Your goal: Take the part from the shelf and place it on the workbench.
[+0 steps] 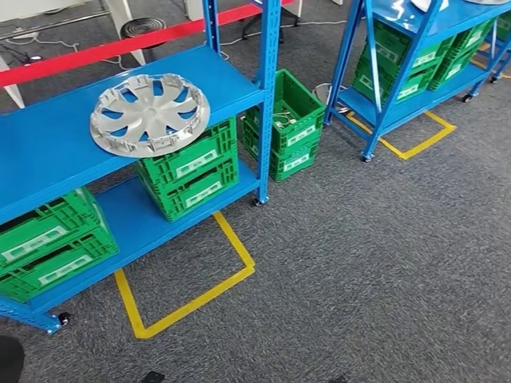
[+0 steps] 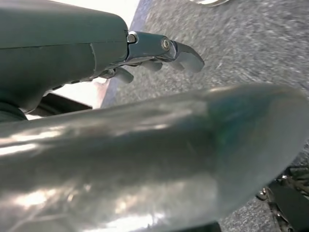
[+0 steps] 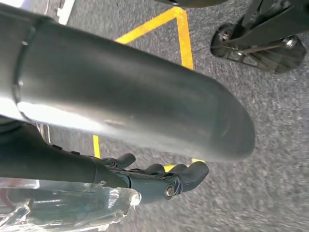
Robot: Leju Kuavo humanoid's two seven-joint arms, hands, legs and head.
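Grey carpet with yellow floor tape (image 1: 187,307) runs under a blue shelf (image 1: 54,144) stacked with green crates (image 1: 190,171). On the shelf's upper deck, toward ten o'clock in the head view, lies the part (image 1: 149,113), a silver wheel cover, flat and close to the front edge. It looks light, thin and stiff, probably slick plastic; opposite rims seem the safest hold. Left robot hand (image 2: 160,53) and right robot hand (image 3: 160,176) hang over carpet, fingers extended and parted, holding nothing.
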